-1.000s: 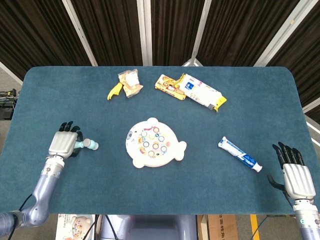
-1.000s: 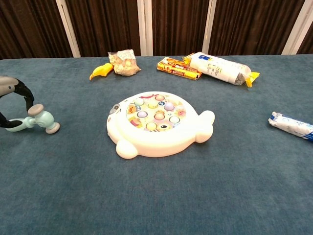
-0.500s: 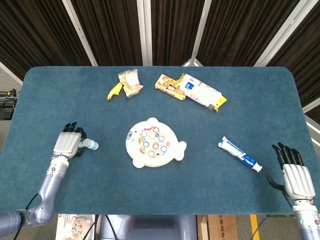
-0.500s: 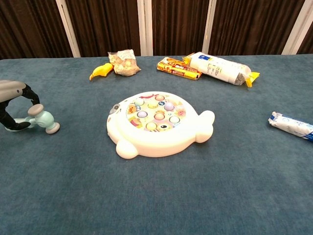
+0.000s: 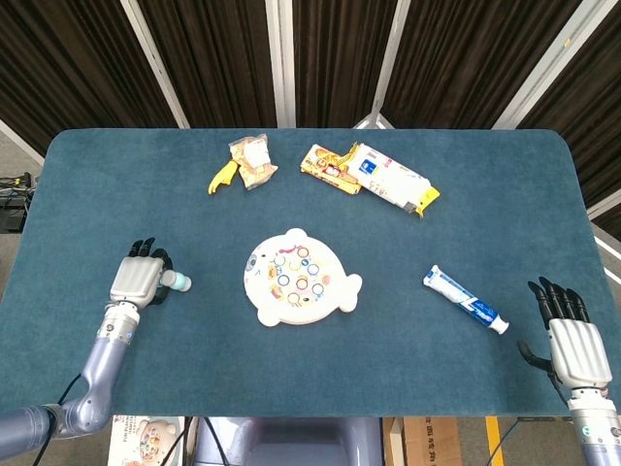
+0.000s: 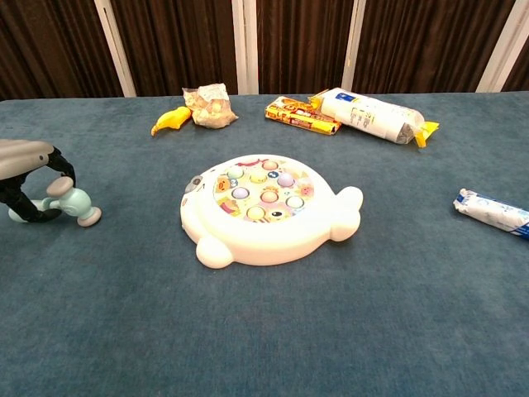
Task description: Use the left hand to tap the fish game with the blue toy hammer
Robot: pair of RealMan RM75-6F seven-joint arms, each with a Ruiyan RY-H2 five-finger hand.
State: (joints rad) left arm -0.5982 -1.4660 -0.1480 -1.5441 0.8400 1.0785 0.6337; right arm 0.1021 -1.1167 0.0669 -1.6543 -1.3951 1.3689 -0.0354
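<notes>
The white fish game, with coloured buttons in its round top, lies mid-table. The blue toy hammer lies flat to its left, head toward the game. My left hand arches over the hammer's handle with its fingers curved down around it; the hammer still rests on the cloth, and no firm grip shows. My right hand lies open and empty at the table's near right edge, seen only in the head view.
A toothpaste tube lies right of the game. At the far side are a snack bag, a yellow object, a yellow box and a white packet. The blue cloth table carries everything.
My left hand has slid right and lowered over the hammer's handle, its fingers curling further around it. The hammer and the right hand have not moved.
</notes>
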